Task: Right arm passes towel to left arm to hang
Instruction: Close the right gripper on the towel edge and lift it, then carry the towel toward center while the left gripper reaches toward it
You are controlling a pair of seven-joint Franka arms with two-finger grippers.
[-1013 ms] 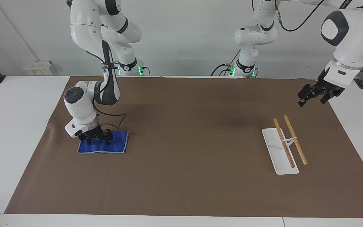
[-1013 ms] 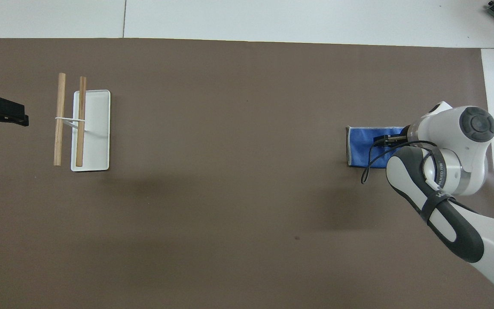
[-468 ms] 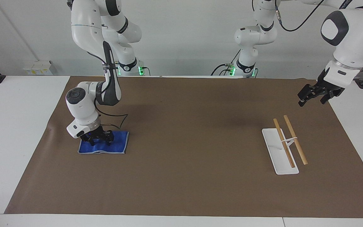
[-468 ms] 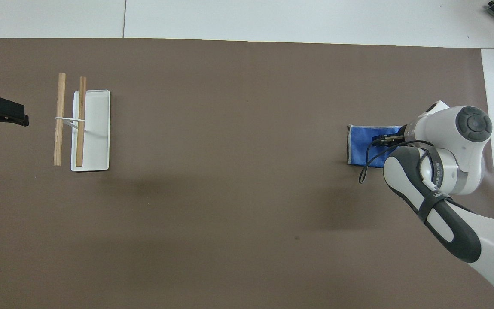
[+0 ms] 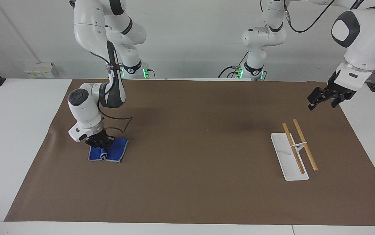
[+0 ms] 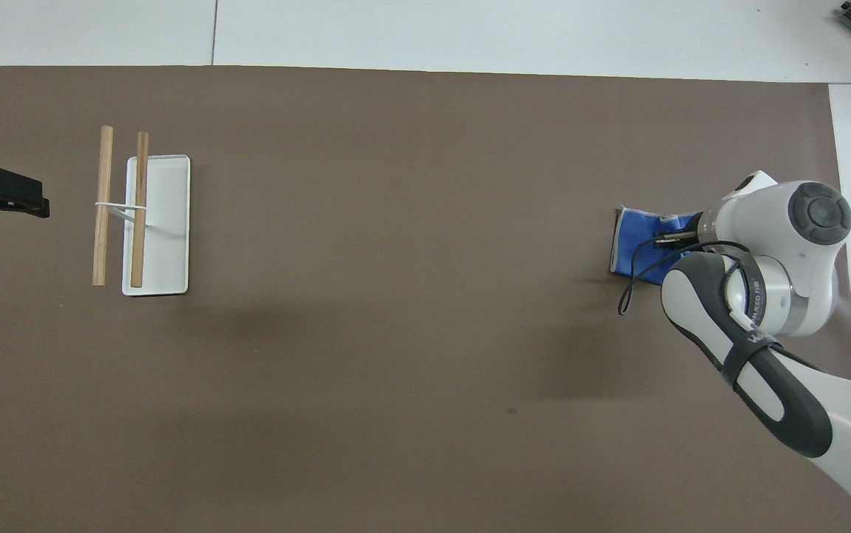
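My right tool (image 5: 100,142) is clamped on the bunched towel (image 5: 109,153), lower left of frame, ready to lift. My left tool (image 5: 326,97) waits spread, upper right, above the rack (image 5: 293,151).

The white jointed right arm (image 5: 91,107) bends steeply down, its black two-finger right gripper (image 5: 100,142) pointing toward six o'clock with fingertips pinched together. The white left arm (image 5: 360,36) waits raised, its black left gripper (image 5: 322,98) spread wide, aimed toward seven o'clock.
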